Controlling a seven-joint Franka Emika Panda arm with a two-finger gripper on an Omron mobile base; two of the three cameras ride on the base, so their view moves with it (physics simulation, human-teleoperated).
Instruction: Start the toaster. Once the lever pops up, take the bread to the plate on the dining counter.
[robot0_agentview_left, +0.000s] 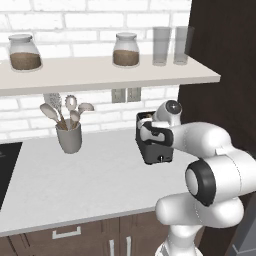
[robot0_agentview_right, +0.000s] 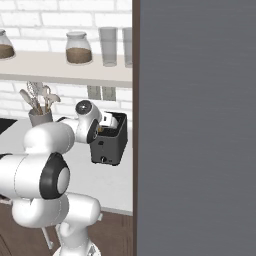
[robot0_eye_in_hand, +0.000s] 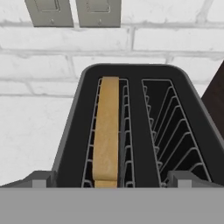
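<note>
The black two-slot toaster (robot0_agentview_left: 159, 153) (robot0_agentview_right: 108, 146) stands on the white counter under the brick wall, near its right end. In the hand view I look down at a slant into the toaster (robot0_eye_in_hand: 135, 127). The bread (robot0_eye_in_hand: 106, 131), a golden-brown slice, stands on edge in the left slot; the right slot holds nothing. My gripper (robot0_eye_in_hand: 111, 178) hovers just above the toaster's near end, open wide, with a fingertip (robot0_eye_in_hand: 40, 177) at each side and nothing between them. The plate and the dining counter are out of view.
A grey cup of utensils (robot0_agentview_left: 69, 135) stands left of the toaster. A shelf (robot0_agentview_left: 100, 75) with jars and glasses runs overhead. A dark tall cabinet (robot0_agentview_left: 225, 75) closes off the right. Wall outlets (robot0_eye_in_hand: 72, 11) sit behind the toaster. A cooktop edge (robot0_agentview_left: 6, 167) lies far left.
</note>
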